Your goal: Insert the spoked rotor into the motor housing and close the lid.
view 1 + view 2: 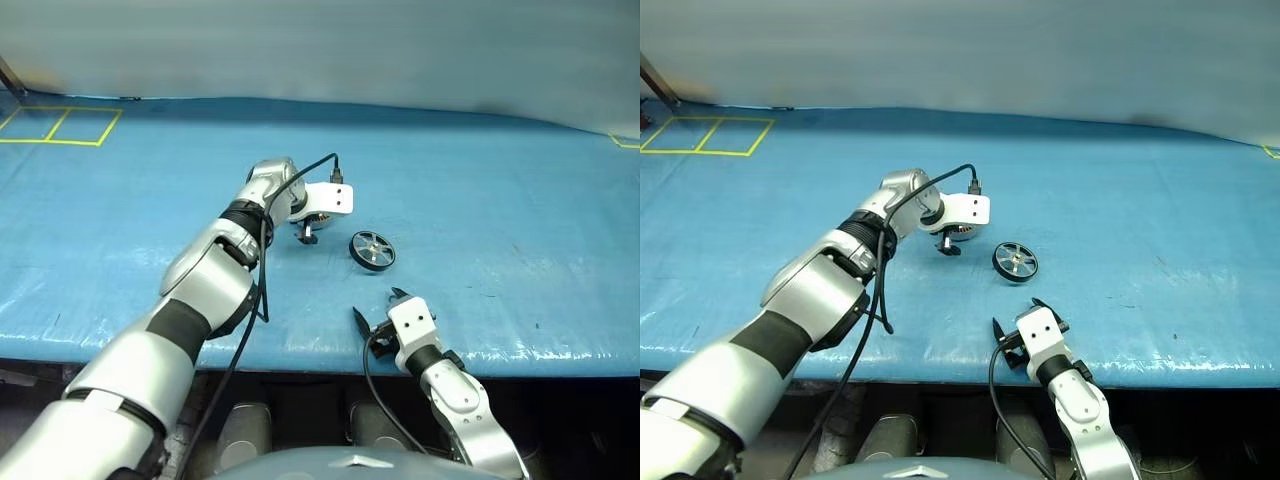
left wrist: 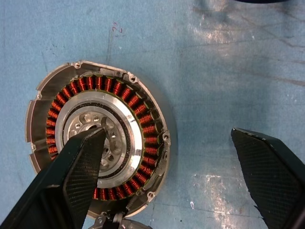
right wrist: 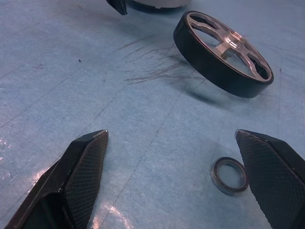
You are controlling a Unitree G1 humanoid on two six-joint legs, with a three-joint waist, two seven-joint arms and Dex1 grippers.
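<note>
Wheel and cup are lying apart on the blue table, and that gap is what the next move is turning on. The spoked wheel is sitting just ahead of the right gripper, tilted with one edge of its black rim raised off the surface. A small loose metal ring is lying between that gripper's fingertips, nearer the right one. The right gripper's fingers are standing wide apart and holding nothing.

The left gripper is hanging directly over the motor cup, pointing steeply down at it, fingers spread wide and empty; one finger is overlapping the cup's silver centre in the wrist view, the other is out over bare table beside it. The copper windings are facing up, so the cup is standing uncovered. A bit of metal at the cup's near edge may be the hinged lid, but I cannot tell.

Judging by this, the right arm is the nearer one for picking the wheel, which still has to travel left toward the cup.
</note>
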